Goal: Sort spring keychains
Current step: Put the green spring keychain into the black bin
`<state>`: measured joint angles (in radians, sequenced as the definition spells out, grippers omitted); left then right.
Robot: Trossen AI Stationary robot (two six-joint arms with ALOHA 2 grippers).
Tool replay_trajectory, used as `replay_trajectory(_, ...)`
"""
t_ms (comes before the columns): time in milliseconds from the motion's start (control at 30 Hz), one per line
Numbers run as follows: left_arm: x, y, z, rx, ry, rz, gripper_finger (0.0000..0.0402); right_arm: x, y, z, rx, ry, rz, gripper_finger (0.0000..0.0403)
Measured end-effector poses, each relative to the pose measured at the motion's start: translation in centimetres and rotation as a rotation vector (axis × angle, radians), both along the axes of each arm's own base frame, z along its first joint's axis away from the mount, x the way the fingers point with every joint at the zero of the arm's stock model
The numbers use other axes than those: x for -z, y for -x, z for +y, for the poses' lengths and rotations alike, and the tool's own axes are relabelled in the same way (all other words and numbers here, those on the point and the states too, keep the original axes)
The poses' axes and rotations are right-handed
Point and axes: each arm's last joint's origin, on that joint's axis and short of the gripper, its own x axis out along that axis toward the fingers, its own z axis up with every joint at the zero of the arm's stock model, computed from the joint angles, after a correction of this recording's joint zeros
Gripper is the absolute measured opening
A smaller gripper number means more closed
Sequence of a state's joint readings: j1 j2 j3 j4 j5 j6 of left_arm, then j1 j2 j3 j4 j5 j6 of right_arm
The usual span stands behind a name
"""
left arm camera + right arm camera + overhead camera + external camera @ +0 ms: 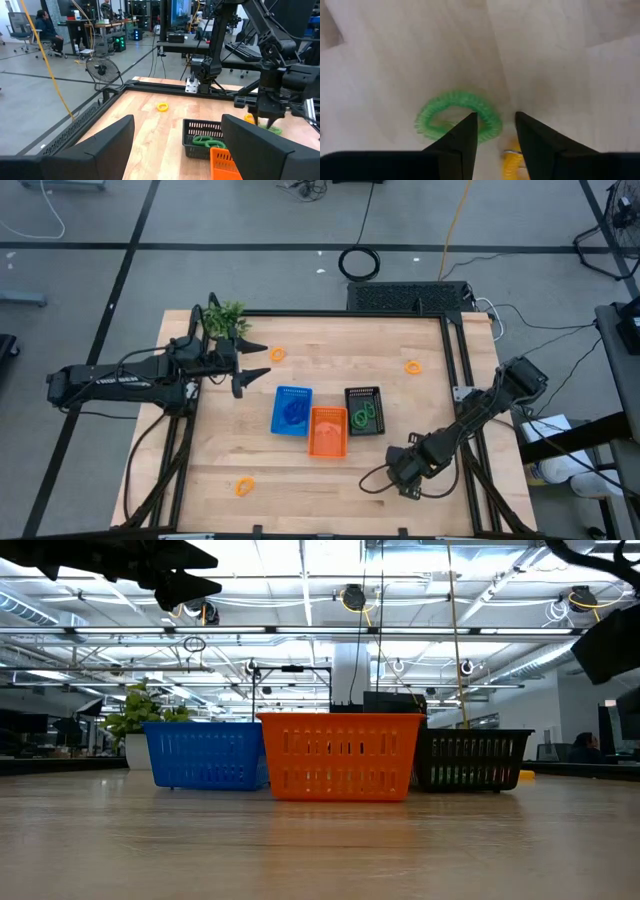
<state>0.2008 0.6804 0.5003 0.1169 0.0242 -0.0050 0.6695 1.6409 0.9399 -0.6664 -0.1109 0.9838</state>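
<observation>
Green spring keychain [456,119] lies under right claw [495,131].

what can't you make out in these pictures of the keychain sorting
- Green keychain and orange one under the right gripper: arm hides them in high view.
- Right gripper's grip: contact unclear in its wrist view.
- Basket contents: walls hide them in low view.
- Blue basket: coil count too small, high view.

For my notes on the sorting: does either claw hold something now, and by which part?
Nothing is held. The right claw stands low over the table with its fingers slightly apart, beside a green keychain lying there. The left claw is open and empty.
</observation>
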Motion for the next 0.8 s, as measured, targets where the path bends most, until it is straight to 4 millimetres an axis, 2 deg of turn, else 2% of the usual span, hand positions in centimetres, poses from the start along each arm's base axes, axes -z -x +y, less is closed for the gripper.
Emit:
replay_trajectory(167,0.0,0.0,0.0,0.000,0.000,0.000,0.0308,1.2,0.6,-0.3,-0.009,-0.028,-0.019,0.0123)
replay_trajectory(367,0.0,0.0,0.0,0.000,0.000,0.000,0.0308,2.3,1.4,-1.1,0.000,0.057,-0.018,0.0115)
replay_trajectory(700,0.0,0.0,0.0,0.000,0.000,0.000,0.0308,3.8,2.8,-2.4,0.109,0.137,0.025,0.0014)
replay_trajectory(800,0.0,0.0,0.0,0.000,0.000,0.000,0.0308,3.9,2.9,-2.5,0.159,0.151,0.019,0.0011)
